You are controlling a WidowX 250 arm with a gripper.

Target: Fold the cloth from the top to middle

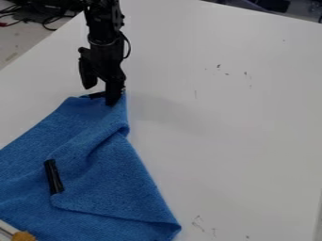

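The black gripper (108,97) hangs at the upper left, down at the top end of the blue cloth (119,174) and touching it or just over it. The cloth lies on the left and lower left of the table. Its right part is folded over toward the left as a flap, with a raised crease running down from near the gripper. A short black piece (54,177) lies on the cloth at the flap's left edge. The cloth right under the gripper is partly hidden.
The white table (220,122) extends to the right of the cloth, with a few small dark marks. An orange-yellow object (24,236) with a metal rod sits at the bottom left corner. Dark cables (47,20) lie beyond the table's edge at the upper left.
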